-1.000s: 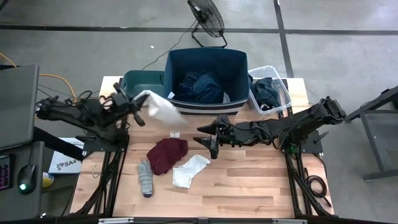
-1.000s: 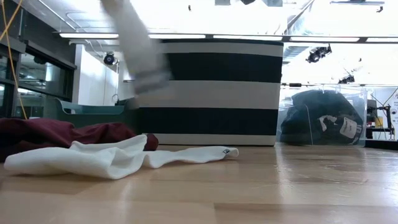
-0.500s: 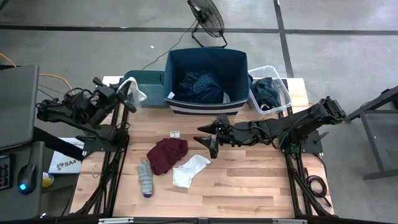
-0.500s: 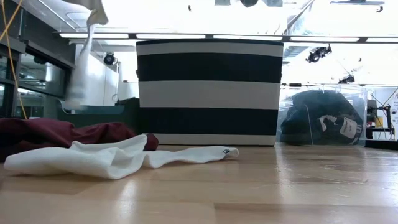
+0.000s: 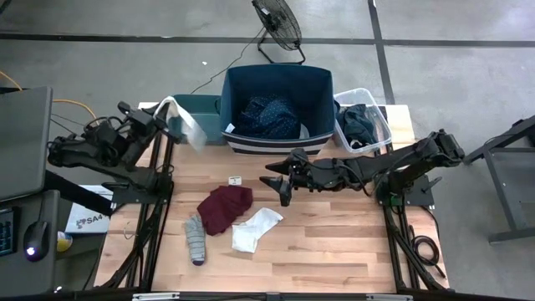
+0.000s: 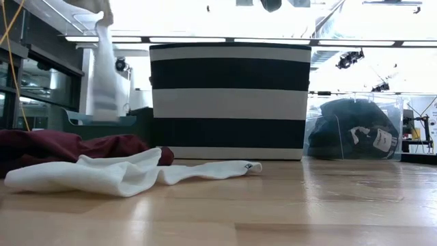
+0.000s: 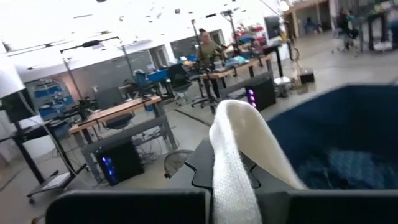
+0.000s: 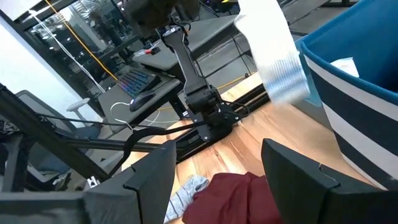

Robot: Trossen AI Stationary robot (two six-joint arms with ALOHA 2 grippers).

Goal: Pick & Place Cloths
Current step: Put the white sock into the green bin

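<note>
The left claw [image 5: 164, 119] grips a dangling white sock [image 5: 188, 125] above the teal bin [image 5: 194, 106]; the outstretched right claw [image 5: 280, 186] hangs open.

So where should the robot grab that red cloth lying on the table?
Best guess: pinch the maroon cloth at its raised, bunched middle, coming straight down from above. It lies crumpled on the table, so folds stand up there, while its edges lie thin against the wood. The right gripper, open, hovers just beside it. Keep off the near edge, where the white sock meets it.
</note>
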